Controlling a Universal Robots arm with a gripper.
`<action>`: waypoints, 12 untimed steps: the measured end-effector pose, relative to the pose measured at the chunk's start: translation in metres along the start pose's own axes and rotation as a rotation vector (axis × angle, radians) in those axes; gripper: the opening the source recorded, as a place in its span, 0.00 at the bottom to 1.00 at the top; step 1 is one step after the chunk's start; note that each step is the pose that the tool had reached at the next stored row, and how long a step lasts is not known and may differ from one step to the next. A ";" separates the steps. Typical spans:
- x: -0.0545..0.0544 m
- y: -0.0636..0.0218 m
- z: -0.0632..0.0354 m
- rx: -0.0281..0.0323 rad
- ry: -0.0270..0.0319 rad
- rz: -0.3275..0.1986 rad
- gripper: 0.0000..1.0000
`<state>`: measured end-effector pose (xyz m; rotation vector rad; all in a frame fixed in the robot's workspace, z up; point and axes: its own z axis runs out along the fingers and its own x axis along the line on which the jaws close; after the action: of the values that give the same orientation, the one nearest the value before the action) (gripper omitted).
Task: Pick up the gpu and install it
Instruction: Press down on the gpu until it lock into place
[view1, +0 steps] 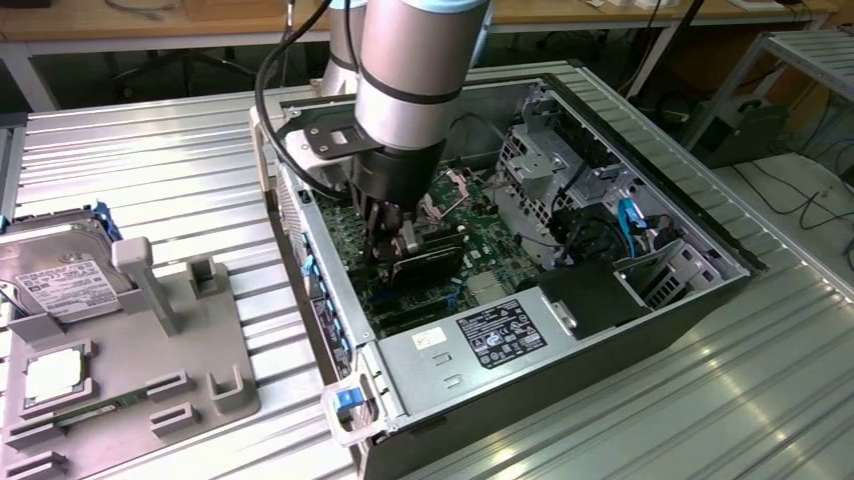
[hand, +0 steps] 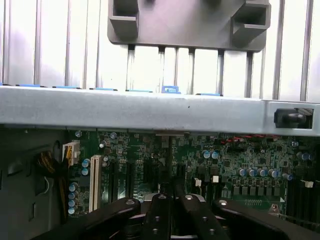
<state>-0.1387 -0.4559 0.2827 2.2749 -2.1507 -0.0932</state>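
The arm (view1: 407, 70) is reaching straight down from the top of the exterior view into the open computer case (view1: 667, 290), its grey wrist pointing near-vertically at the green motherboard (view1: 501, 235). The gripper (view1: 391, 250) is sitting low inside the case, near the case wall on the exterior view's left. Its fingers (hand: 160, 215) are standing closed, pinching the gpu (view1: 430, 262) by its top edge. The card is standing on edge, its dark board hanging just below the fingertips and running parallel to the power supply (view1: 501, 335), its lower edge right at the motherboard; whether it is seated in a slot cannot be told.

In the wrist view the black fingers are meeting at the middle, with the thin edge of the card (hand: 171, 165) running away from them across the motherboard toward the case's silver side wall (hand: 150, 112). A white slot (hand: 95, 182) is lying beside it, well apart from the card's line.

The case is lying on its side on the ribbed metal table (view1: 160, 170). On the exterior view's left a grey holder tray (view1: 174, 370) is resting on the table, carrying a silver hard drive (view1: 60, 275) with a white label and a square chip (view1: 56, 375), both well apart from the gripper.
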 end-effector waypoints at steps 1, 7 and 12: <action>0.000 0.0004 0.0006 0.0000 0.0000 0.000 0.14; 0.000 0.0016 0.0073 0.0001 0.0000 0.000 0.14; 0.000 0.0030 0.0115 -0.0006 0.0052 0.000 0.14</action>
<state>-0.1423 -0.4558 0.2714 2.2718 -2.1483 -0.0878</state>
